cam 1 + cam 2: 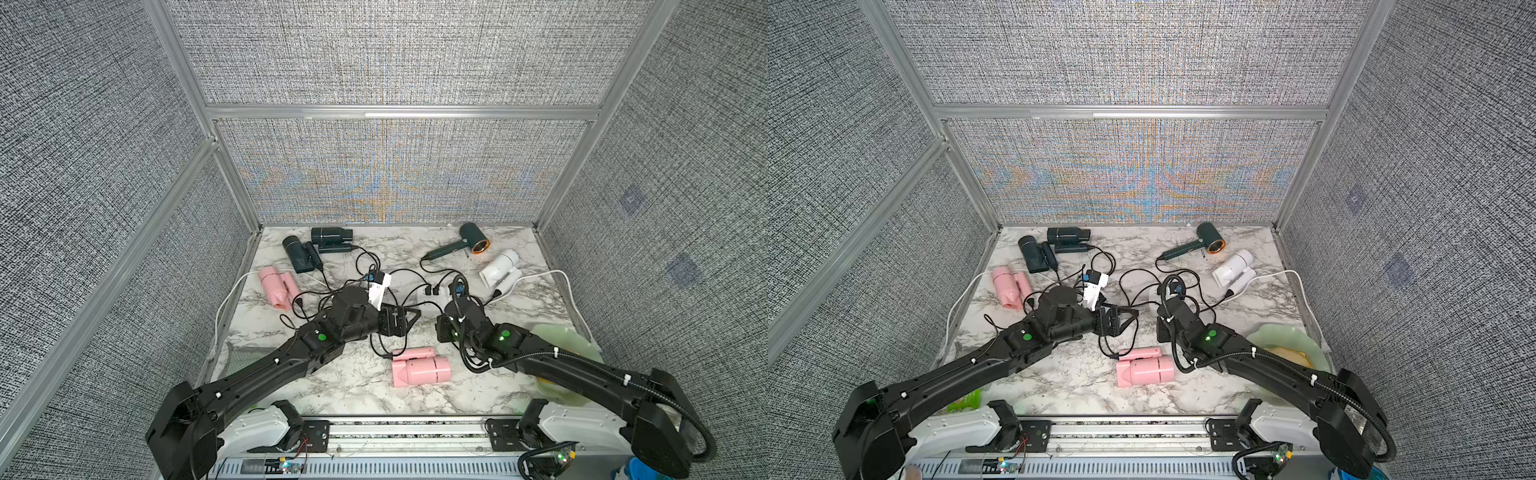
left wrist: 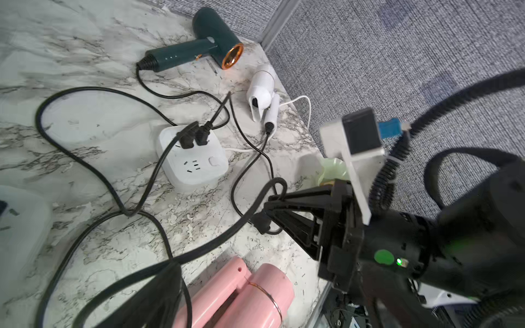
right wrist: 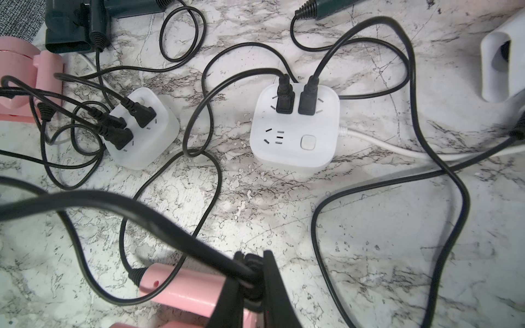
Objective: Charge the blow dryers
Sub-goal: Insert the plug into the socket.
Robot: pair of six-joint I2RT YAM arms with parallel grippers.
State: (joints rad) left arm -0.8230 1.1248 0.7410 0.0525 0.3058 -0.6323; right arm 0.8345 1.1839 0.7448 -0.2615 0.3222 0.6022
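Observation:
Two dark blow dryers (image 1: pixel 331 235) (image 1: pixel 299 258) lie at the back left, with a pink one (image 1: pixel 277 287) beside them. A copper-ringed dryer (image 1: pixel 473 239) and a white one (image 1: pixel 500 267) lie at the back right. A second pink dryer (image 1: pixel 420 368) is at the front centre. My right gripper (image 3: pixel 252 272) is shut on a black plug (image 3: pixel 252 265) above that pink dryer, just in front of the right socket block (image 3: pixel 295 147), which holds two plugs. My left gripper (image 1: pixel 409 322) is open close beside it, holding nothing. The left socket block (image 3: pixel 142 150) holds three plugs.
Black cords (image 3: pixel 199 147) loop and cross all over the middle of the marble table (image 1: pixel 353 386). White mains cables (image 1: pixel 226 307) (image 1: pixel 569 286) run along both sides. A pale green dish (image 1: pixel 557 336) sits under my right arm. Grey fabric walls close in three sides.

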